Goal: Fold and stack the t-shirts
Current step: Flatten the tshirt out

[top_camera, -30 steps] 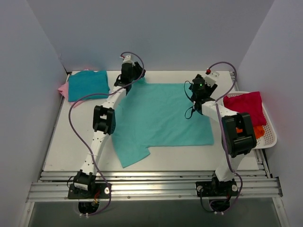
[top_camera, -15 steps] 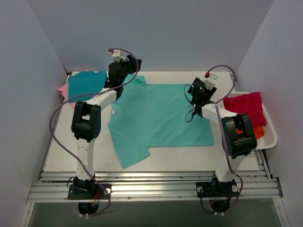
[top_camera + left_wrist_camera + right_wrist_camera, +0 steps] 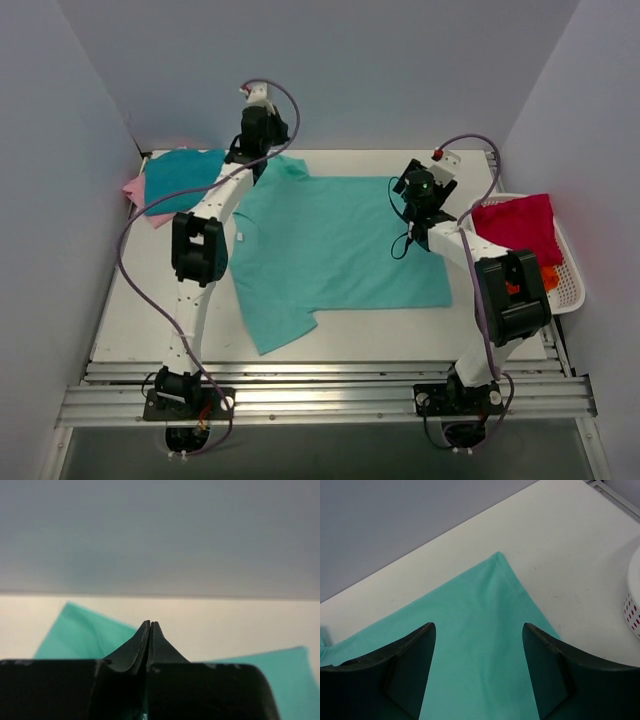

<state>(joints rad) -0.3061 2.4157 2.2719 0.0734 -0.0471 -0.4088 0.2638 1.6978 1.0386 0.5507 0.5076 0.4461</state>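
A mint t-shirt (image 3: 340, 250) lies spread flat across the middle of the table. My left gripper (image 3: 262, 158) is raised high over its far left sleeve (image 3: 291, 166). Its jaws are shut tip to tip (image 3: 150, 623), with no cloth showing between them and mint cloth (image 3: 80, 635) lying below. My right gripper (image 3: 410, 190) hovers open over the shirt's far right corner (image 3: 497, 560), cloth showing between the fingers (image 3: 422, 640). A folded teal t-shirt (image 3: 185, 178) rests on a pink one (image 3: 134, 188) at the far left. Crimson (image 3: 518, 222) and orange (image 3: 547, 275) tees lie in the basket.
The white slotted basket (image 3: 572, 292) stands at the table's right edge, its rim showing in the right wrist view (image 3: 632, 605). Grey walls close in the back and both sides. Both arms' cables loop above the table.
My left gripper has closed from open and risen up above the shirt's far left sleeve. My right gripper has stayed open over the far right corner.
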